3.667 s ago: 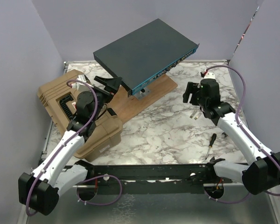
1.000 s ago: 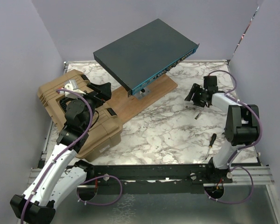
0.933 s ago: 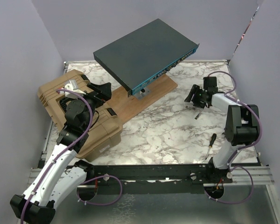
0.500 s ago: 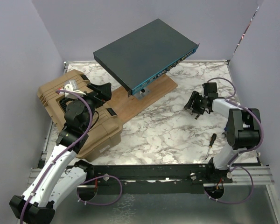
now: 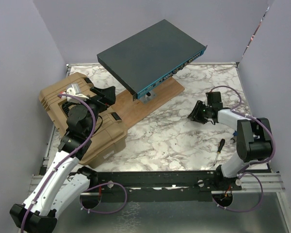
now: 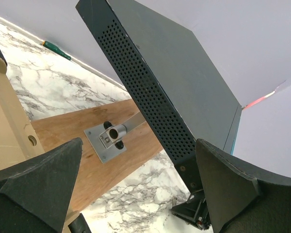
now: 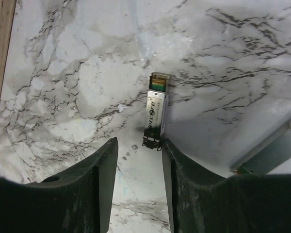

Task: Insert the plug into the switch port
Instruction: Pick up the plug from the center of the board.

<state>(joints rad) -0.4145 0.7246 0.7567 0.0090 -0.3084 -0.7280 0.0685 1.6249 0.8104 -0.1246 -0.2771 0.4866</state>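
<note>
White arms (image 5: 63,167), black joints (image 5: 254,141) — purple cables (image 5: 109,183) looping alongside.

Open marble table (image 5: 155,136) lies between the switch (image 5: 145,53) front and the right gripper (image 5: 194,115). Tan case (image 5: 56,102) blocks the left side; screwdriver (image 5: 218,149) lies near the right arm.

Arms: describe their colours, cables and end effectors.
White links with black joints on the left arm and right arm. A purple cable loops along each. The left end effector and right end effector each have two black, textured, wedge-shaped fingers.
</note>
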